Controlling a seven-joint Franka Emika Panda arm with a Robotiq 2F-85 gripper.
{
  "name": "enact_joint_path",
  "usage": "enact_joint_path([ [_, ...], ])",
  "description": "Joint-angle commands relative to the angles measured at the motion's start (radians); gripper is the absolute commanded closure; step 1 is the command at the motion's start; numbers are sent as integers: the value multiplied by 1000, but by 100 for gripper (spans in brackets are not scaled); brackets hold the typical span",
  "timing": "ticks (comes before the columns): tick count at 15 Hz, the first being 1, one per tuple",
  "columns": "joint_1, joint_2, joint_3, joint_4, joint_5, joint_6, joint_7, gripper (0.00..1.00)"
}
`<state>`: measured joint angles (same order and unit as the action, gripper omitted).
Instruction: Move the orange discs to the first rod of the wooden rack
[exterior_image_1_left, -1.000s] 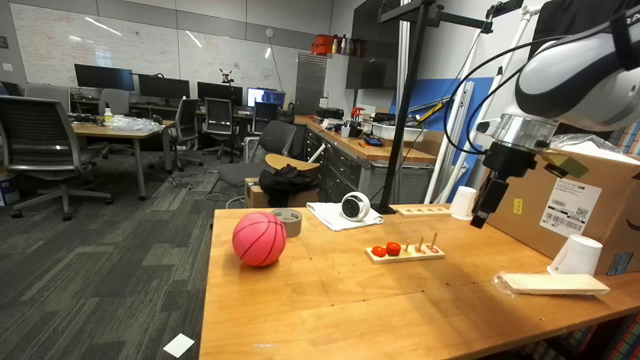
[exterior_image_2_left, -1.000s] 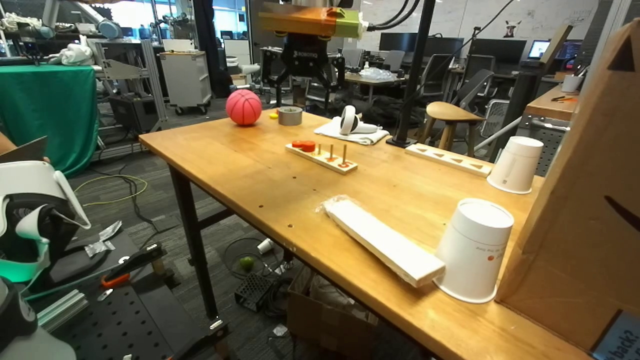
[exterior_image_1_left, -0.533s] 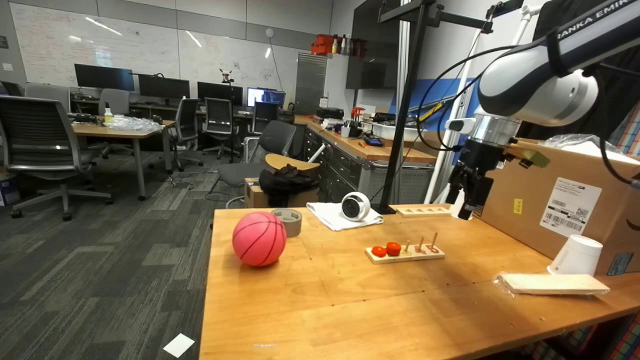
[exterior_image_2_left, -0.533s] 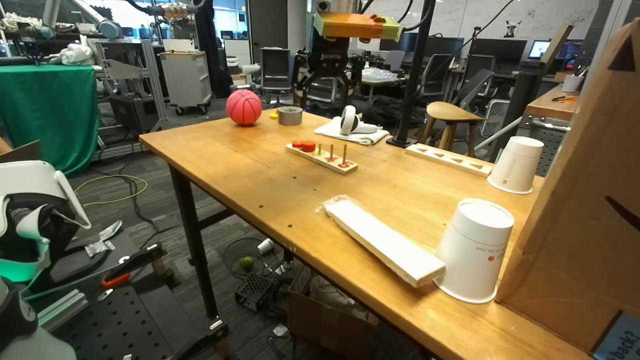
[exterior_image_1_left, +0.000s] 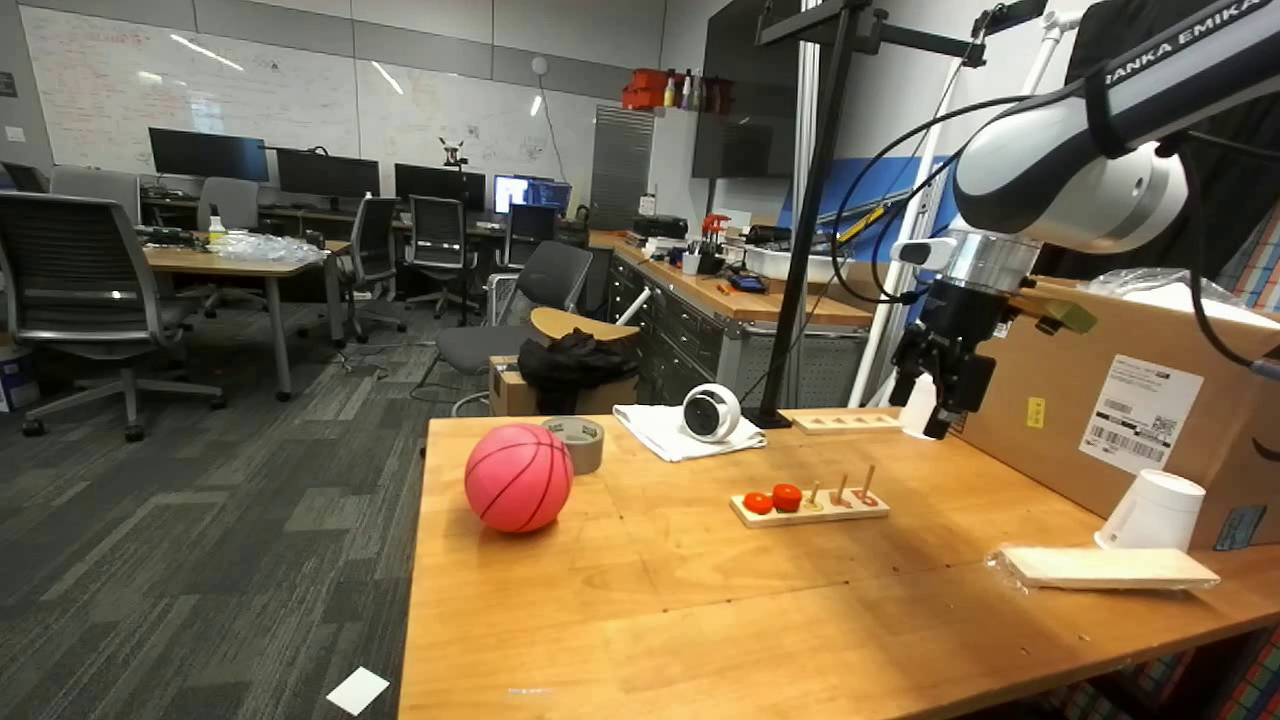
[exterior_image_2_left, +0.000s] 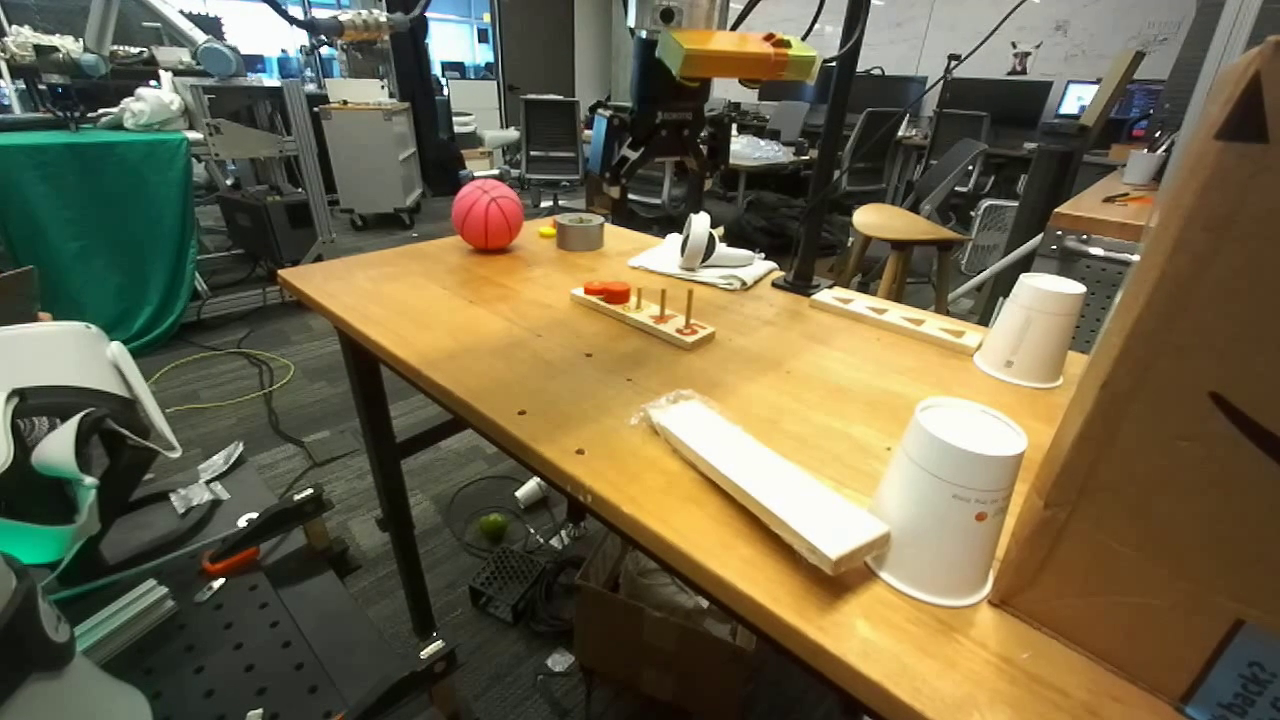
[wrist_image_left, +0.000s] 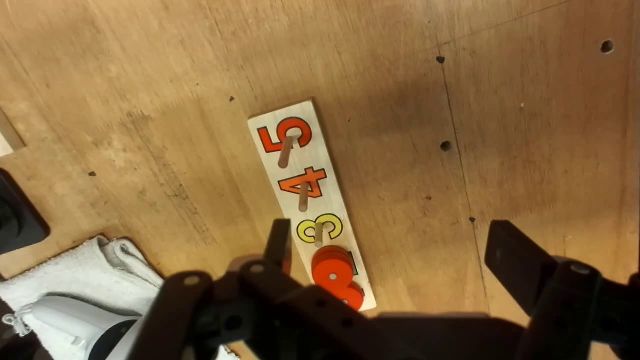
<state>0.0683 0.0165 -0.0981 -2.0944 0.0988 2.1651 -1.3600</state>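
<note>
The gripper (wrist_image_left: 390, 235) has shifted and turned since a second ago, jaws wide apart, higher than the wooden rack (wrist_image_left: 312, 157). The orange discs (wrist_image_left: 325, 270) still sit on two neighbouring pegs (wrist_image_left: 333, 276) at its one end. Beyond that end lie a basketball (exterior_image_1_left: 519, 478) and tape roll (exterior_image_1_left: 588, 450); beside the rack, a VR controller (exterior_image_1_left: 712, 415) on a towel (exterior_image_1_left: 672, 445); past its other end, paper cups (exterior_image_2_left: 950, 500).
</note>
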Motion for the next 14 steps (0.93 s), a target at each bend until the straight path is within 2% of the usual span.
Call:
enact_joint_path([
  [1,-33,0,33,2,-1,-2,1,0],
  [4,-20,-9,60,0,-92,37,-56,0],
  [9,-5,20,114,36,-248,30,-140,0],
  [14,4,100,161,129,-236,33,-235,0],
])
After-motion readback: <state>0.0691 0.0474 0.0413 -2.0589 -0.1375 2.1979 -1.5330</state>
